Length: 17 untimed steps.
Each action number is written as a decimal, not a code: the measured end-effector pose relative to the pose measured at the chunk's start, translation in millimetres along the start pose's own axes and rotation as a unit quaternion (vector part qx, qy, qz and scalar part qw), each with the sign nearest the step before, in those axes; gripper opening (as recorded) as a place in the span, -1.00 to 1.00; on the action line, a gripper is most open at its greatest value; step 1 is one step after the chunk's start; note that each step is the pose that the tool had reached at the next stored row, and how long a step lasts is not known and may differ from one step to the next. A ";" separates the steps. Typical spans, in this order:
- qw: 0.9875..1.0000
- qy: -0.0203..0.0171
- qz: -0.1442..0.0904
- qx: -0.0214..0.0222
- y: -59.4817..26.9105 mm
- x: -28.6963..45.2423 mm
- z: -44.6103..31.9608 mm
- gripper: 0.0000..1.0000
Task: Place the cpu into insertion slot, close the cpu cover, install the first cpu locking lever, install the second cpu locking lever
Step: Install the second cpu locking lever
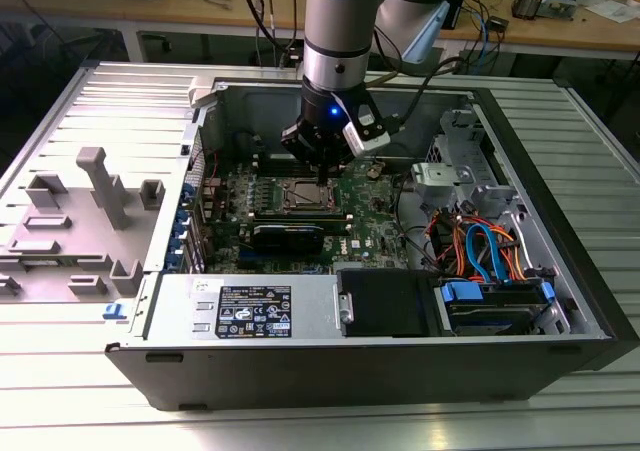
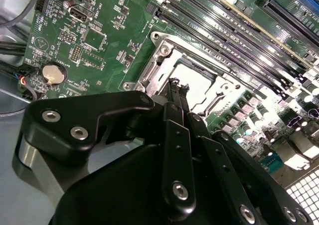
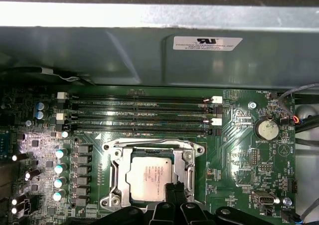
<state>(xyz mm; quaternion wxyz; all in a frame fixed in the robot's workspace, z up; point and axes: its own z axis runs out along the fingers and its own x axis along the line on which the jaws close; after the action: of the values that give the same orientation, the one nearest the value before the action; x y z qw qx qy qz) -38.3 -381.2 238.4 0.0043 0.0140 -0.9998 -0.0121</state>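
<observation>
The cpu (image 3: 148, 176) lies flat in the insertion slot (image 1: 305, 197) on the green motherboard, its silver-grey top showing in both wrist views (image 2: 193, 81). The cpu cover (image 3: 118, 166) lies down around it as a silver frame, its window over the chip. My gripper (image 3: 175, 187) hangs just above the slot's edge on the exterior view's right, fingers (image 2: 175, 93) pressed together with nothing between them. In the exterior view the gripper (image 1: 322, 177) sits low inside the open computer case, directly over the slot. I cannot tell how the locking levers stand.
Long black memory slots (image 3: 139, 116) run beside the socket toward the case wall (image 3: 149, 50). A coin battery (image 3: 266, 129) and capacitors (image 3: 61, 167) flank it. Drive cage and coloured cables (image 1: 480, 251) fill the exterior view's right; the power supply (image 1: 250, 309) lies in front.
</observation>
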 end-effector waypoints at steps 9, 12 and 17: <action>1.000 0.000 0.000 -0.002 0.0 0.0 0.0 -0.79; 1.000 0.000 0.000 -0.003 0.0 0.0 -0.1 -0.79; 1.000 0.001 0.000 -0.003 -6.7 0.2 -3.4 -0.79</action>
<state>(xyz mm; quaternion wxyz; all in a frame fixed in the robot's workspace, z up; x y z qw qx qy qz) -38.2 -387.9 241.7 0.0055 0.0141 -0.9998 -0.0147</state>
